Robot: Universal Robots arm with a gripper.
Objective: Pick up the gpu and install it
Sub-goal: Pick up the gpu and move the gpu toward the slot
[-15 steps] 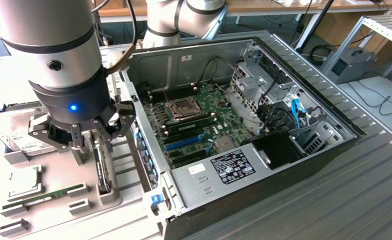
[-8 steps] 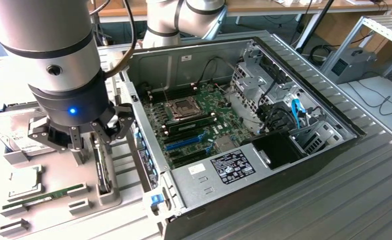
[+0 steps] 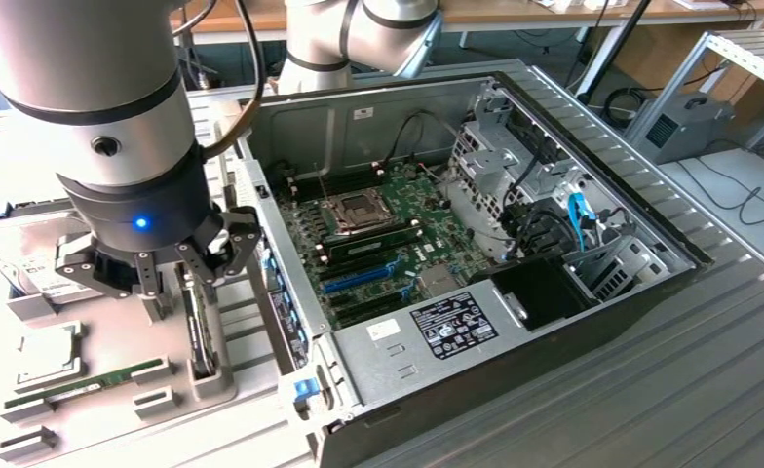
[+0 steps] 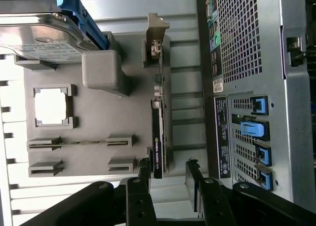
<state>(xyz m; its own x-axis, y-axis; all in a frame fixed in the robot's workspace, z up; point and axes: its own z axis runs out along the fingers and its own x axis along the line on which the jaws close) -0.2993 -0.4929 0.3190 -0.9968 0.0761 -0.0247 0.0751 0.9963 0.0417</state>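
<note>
Wrist view: gpu (image 4: pixel 156 142) stands edgewise in grey tray (image 4: pixel 94 115).

From high above, angled down: open grey metal computer case (image 3: pixel 304 132) beside flat grey moulded tray (image 3: pixel 109 341). From the wrist, close, straight down: same tray (image 4: pixel 98 117), case's rear (image 4: pixel 247 48).

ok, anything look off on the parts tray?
Nothing stands out. The gpu stands on edge in its slot on the tray, with the gripper open over it. The memory stick, CPU and hard drive sit in their cradles.
</note>
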